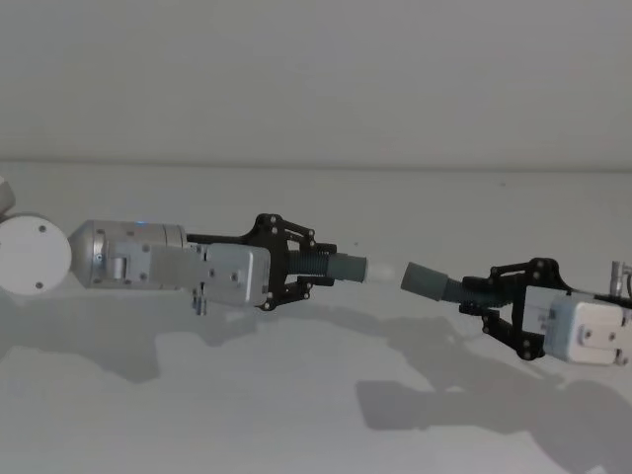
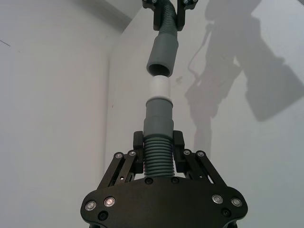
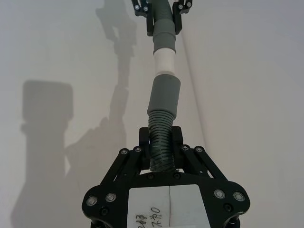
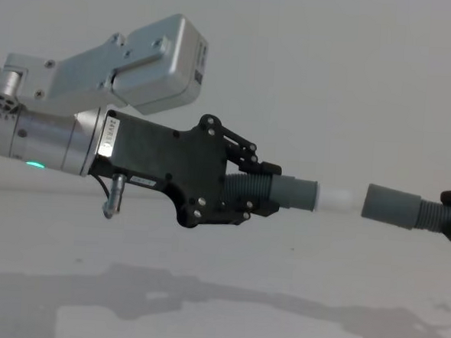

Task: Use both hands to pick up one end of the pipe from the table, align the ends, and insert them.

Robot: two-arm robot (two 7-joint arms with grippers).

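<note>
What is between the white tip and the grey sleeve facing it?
Nothing: a short open gap separates the white tip from the plain sleeve, seen in the left wrist view. They are not yet joined.

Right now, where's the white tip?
The white tip is on the cuff of the hose piece held by the left gripper, mid-air above the table, just short of the right gripper's plain sleeve.

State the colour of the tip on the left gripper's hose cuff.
White tip on a grey cuff, clearest in the left wrist view.
</note>
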